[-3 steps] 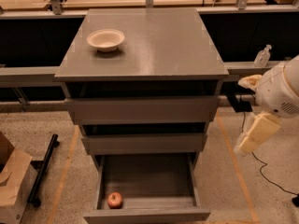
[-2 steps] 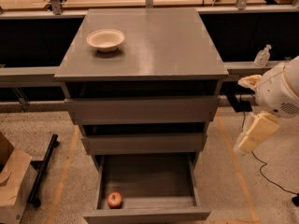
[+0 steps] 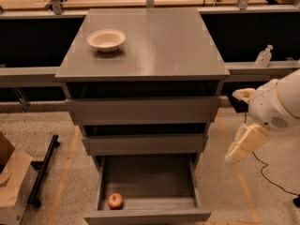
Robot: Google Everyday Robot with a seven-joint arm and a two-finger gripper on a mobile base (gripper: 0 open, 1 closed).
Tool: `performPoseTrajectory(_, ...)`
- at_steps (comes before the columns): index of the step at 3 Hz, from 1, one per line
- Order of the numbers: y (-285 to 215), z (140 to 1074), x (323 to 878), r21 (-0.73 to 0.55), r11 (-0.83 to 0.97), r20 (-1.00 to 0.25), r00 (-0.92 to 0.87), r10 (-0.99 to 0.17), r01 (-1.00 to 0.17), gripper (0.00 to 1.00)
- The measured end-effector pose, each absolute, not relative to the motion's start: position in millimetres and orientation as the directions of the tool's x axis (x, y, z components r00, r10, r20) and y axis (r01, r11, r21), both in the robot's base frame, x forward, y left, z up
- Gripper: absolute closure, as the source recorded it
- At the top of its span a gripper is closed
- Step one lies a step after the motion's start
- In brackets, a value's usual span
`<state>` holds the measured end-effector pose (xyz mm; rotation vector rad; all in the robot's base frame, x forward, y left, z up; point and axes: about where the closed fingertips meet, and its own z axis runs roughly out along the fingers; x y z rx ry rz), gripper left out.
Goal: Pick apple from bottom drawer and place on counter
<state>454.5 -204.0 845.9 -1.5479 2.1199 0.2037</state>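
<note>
The apple, small and red-orange, lies in the front left corner of the open bottom drawer, the lowest of three grey drawers, which is pulled well out. The counter is the flat grey top of the drawer unit. My gripper hangs at the right of the unit, level with the middle drawer, below my white arm. It is well apart from the apple and from the drawer, and it holds nothing that I can see.
A white paper bowl stands on the counter's back left. The two upper drawers are slightly open. A cardboard box and a black bar lie on the floor at the left. A clear bottle stands on the right ledge.
</note>
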Motion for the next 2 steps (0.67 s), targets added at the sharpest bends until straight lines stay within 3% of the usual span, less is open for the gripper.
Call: performPoseTrajectory(2, -168, 717, 471, -0.07, 0.395, -0.588, -0.282, -0.758, -0.916, 0.0)
